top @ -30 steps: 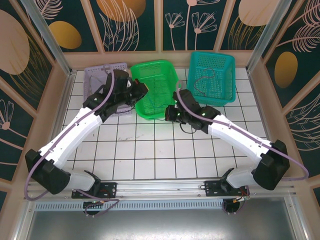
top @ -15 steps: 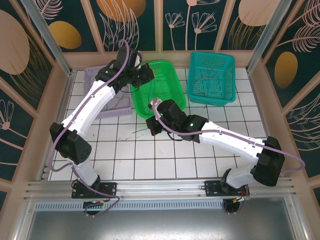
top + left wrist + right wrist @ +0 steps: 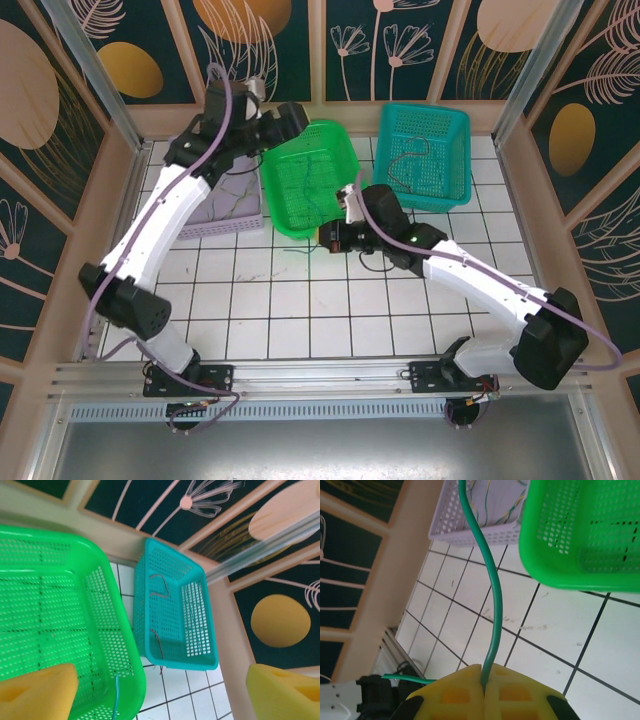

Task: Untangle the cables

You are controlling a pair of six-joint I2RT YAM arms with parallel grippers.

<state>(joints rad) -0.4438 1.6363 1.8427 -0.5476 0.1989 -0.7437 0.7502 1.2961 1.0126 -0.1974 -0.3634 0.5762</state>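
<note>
Your left gripper (image 3: 296, 118) has lifted toward the back wall and let go. In its wrist view the yellow pads (image 3: 35, 692) stand wide apart with nothing between them, hanging over the green basket (image 3: 346, 140). Your right gripper (image 3: 484, 682) is clamped on a green cable (image 3: 495, 595). That cable leaves the closed pads toward 12 o'clock, crosses the purple basket (image 3: 470, 530) and is cut off at the top edge.

From above, your left arm hides much of the purple basket. It holds thin yellowish cables (image 3: 515, 505). The green basket is empty. The teal basket (image 3: 462, 160), at 3 o'clock of the green one, holds a reddish-brown cable (image 3: 159, 585).
</note>
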